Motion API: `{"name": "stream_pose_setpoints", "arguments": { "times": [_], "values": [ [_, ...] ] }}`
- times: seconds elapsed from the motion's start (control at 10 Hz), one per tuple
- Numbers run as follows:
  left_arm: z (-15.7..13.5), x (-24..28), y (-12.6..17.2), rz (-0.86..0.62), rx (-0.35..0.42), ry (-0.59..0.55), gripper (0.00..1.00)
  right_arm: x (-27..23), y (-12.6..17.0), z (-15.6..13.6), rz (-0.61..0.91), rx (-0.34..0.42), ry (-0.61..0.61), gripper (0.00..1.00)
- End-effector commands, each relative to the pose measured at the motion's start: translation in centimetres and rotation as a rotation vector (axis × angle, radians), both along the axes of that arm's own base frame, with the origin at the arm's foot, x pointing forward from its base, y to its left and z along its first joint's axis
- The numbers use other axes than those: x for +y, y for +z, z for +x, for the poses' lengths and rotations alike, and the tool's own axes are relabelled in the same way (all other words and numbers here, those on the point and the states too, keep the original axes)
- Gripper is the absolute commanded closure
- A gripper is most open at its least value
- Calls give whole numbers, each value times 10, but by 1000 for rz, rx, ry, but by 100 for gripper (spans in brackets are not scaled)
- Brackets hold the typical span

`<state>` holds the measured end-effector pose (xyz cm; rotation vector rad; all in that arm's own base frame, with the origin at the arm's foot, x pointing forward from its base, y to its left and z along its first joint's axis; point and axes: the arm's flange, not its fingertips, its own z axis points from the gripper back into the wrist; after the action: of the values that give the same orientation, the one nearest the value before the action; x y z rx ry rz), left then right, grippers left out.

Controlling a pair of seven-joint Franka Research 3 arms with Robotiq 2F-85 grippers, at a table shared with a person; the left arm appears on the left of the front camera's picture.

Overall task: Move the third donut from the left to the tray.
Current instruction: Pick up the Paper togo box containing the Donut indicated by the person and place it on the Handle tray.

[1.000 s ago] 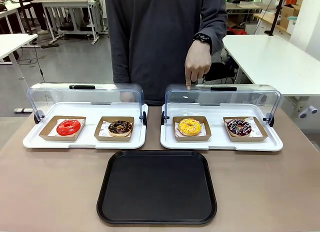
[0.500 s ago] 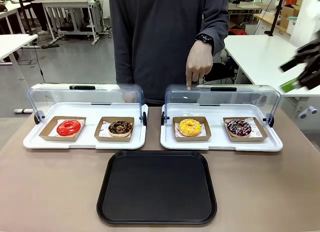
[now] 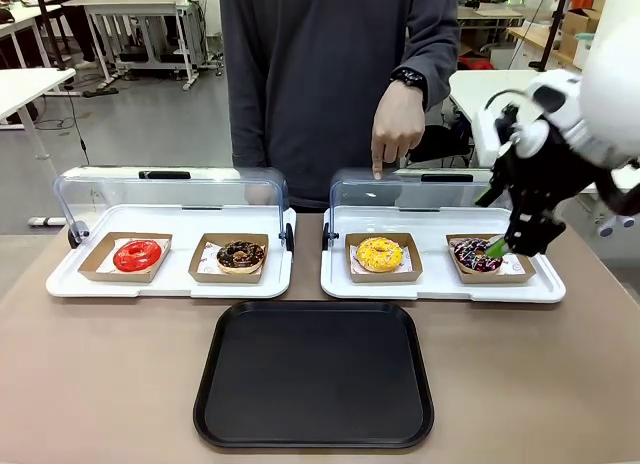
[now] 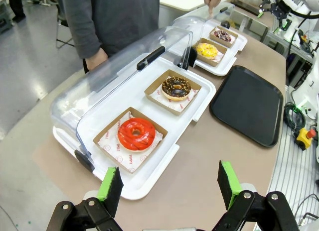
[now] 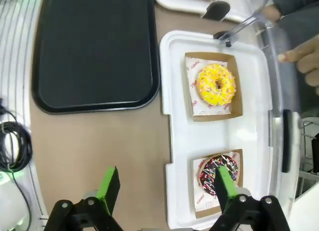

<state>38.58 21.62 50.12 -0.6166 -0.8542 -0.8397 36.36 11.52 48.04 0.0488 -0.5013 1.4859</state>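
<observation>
Brown tabletop (image 3: 100, 374) in a workshop lined with white benches: two white serving trays with clear domed lids, both lids swung up, sit side by side toward the far edge, and a person in a dark grey sweater stands behind them. The left-hand white tray (image 3: 170, 288) carries a glossy red donut (image 3: 137, 254) and a chocolate-topped donut (image 3: 241, 254). The right-hand white tray (image 3: 440, 292) carries the yellow-glazed ring donut (image 3: 379, 252), dotted with small sprinkles, and a dark sprinkled donut (image 3: 477, 253). Each donut rests on its own square brown cardboard holder. The yellow-glazed ring donut lies in the place nearer the middle of the table, and the person's hand (image 3: 397, 124) points an index finger down at the raised lid just behind it. A large black tray (image 3: 314, 374) lies on the near side, in front of the gap between the two white trays. The right gripper (image 5: 166, 185) hangs above the outer end of the right-hand white tray, near the dark sprinkled donut, its green-padded fingers spread wide and holding nothing. The left gripper (image 4: 169, 183), seen from its wrist camera, is likewise spread wide with nothing between its pads, hovering beyond the red donut's end of the table.
</observation>
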Motion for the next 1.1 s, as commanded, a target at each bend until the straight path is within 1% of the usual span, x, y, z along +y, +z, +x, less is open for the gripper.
{"name": "stream_pose_setpoints", "arguments": {
  "times": [0.0,0.1,0.5,0.6,0.7,0.8,0.9,1.0],
  "values": [
    [-1,0,1,-2,-1,1,0,-6,-9,4,44,-28,-71,0],
    [-1,0,1,-2,-1,1,0,0,0,0,0,0,0,0],
    [-1,0,1,-2,-1,1,0,0,0,0,0,0,0,0],
    [-1,0,1,-2,-1,1,0,-3,-6,0,10,-12,17,0],
    [-1,0,1,-2,-1,1,0,12,-15,20,0,-3,18,0],
    [-1,0,1,-2,-1,1,0,23,-24,30,-6,3,30,0],
    [-1,0,1,-2,-1,1,0,34,-36,37,-29,25,38,0],
    [-1,0,1,-2,-1,1,0,42,-47,42,-41,32,28,0]
  ]
}}
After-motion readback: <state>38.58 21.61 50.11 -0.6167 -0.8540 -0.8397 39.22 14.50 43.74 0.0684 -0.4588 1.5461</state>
